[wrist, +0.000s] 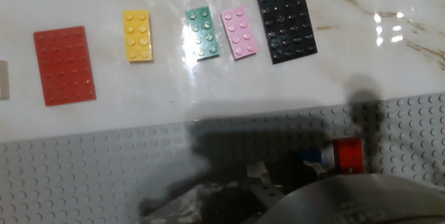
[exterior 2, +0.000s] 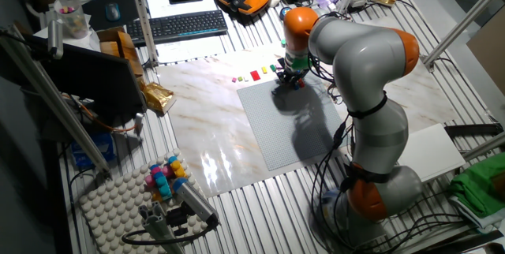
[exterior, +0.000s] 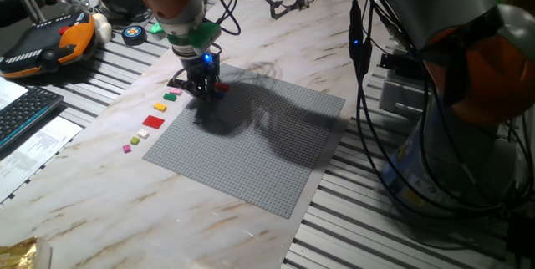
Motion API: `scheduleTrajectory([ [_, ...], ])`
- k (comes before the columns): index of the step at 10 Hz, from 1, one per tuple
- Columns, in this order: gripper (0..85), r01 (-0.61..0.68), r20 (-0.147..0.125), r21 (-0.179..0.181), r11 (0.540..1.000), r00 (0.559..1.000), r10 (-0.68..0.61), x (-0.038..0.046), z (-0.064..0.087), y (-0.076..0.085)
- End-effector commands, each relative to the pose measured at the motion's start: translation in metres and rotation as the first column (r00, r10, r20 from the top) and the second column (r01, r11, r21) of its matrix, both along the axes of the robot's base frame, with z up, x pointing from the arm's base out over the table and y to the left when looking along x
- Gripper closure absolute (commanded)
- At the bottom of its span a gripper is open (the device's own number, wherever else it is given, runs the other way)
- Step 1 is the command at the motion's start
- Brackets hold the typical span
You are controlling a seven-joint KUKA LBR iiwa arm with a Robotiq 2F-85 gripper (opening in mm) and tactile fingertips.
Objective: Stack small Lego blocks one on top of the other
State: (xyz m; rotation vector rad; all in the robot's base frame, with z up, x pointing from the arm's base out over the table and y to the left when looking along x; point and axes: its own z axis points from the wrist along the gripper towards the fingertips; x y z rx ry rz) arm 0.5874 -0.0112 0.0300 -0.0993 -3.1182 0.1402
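Note:
My gripper [exterior: 203, 83] is low over the far left corner of the grey baseplate [exterior: 251, 148], and it also shows in the other fixed view [exterior 2: 290, 77]. In the hand view a small red block [wrist: 348, 156] sits on the baseplate [wrist: 83, 175]. A sliver of a blue block [wrist: 312, 158] touches its left side. I cannot tell whether one lies on the other. Both are just beyond the blurred fingers [wrist: 361, 200] at the bottom edge. The red block also shows right of the fingers in one fixed view [exterior: 222, 88]. The jaws are hidden, so their state is unclear.
Loose pieces lie on the marble beside the plate's edge: a larger red plate [wrist: 65, 65], a yellow brick [wrist: 138, 35], a green brick [wrist: 202, 33], a pink brick [wrist: 239, 32] and a long black piece [wrist: 284, 15]. A keyboard [exterior: 25, 114] and an orange pendant [exterior: 50, 45] lie at the left.

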Motion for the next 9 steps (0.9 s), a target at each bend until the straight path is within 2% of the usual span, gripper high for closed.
scheduleTrajectory([
  [1,53.3,0.000,0.001,0.000,1.000,1.000,0.000,0.0000,0.0005,0.0017],
  [3,53.3,0.001,0.002,-0.020,1.000,1.000,-0.001,0.0011,0.0024,0.0045],
  [9,53.3,-0.008,0.004,-0.013,1.000,1.000,0.008,0.0050,-0.0011,0.0012],
])
